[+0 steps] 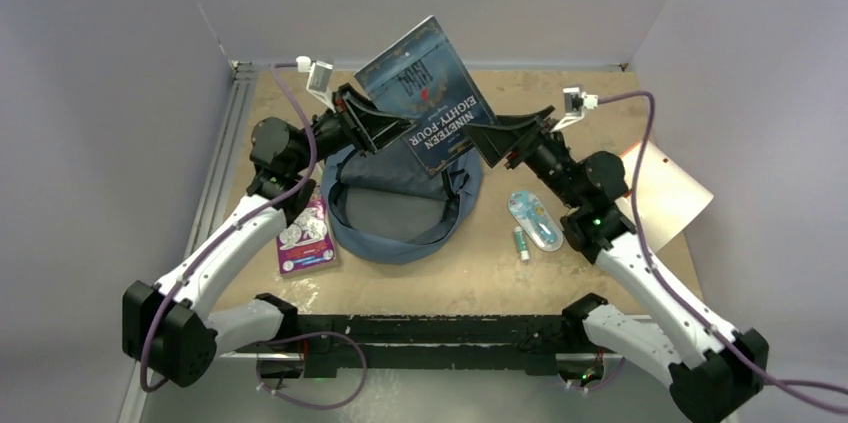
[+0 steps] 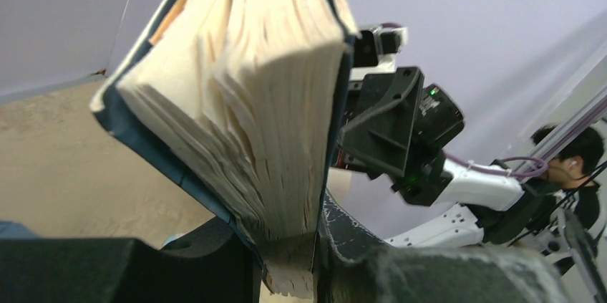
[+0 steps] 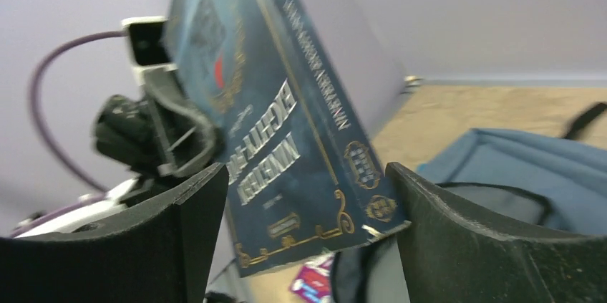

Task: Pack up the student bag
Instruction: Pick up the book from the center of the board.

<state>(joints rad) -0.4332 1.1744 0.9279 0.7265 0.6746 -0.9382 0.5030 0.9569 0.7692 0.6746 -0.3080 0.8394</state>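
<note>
A dark blue hardback book (image 1: 425, 93), titled Nineteen Eighty-Four, hangs tilted in the air above the student bag (image 1: 400, 213). The bag is a slate-blue backpack lying flat with its mouth unzipped. My left gripper (image 1: 385, 131) is shut on the book's left edge. In the left wrist view the page block (image 2: 243, 102) is pinched between the fingers (image 2: 343, 246). My right gripper (image 1: 485, 138) stands open at the book's lower right corner. In the right wrist view the cover (image 3: 286, 124) sits between the spread fingers (image 3: 458, 246), its corner close to the right one, with the bag (image 3: 515, 167) below.
A purple card pack (image 1: 305, 233) lies left of the bag. A clear blister pack (image 1: 533, 220) and a small green-capped tube (image 1: 521, 242) lie to its right. A beige folder (image 1: 665, 193) rests at the right table edge. A metal rail (image 1: 225, 163) runs along the left side.
</note>
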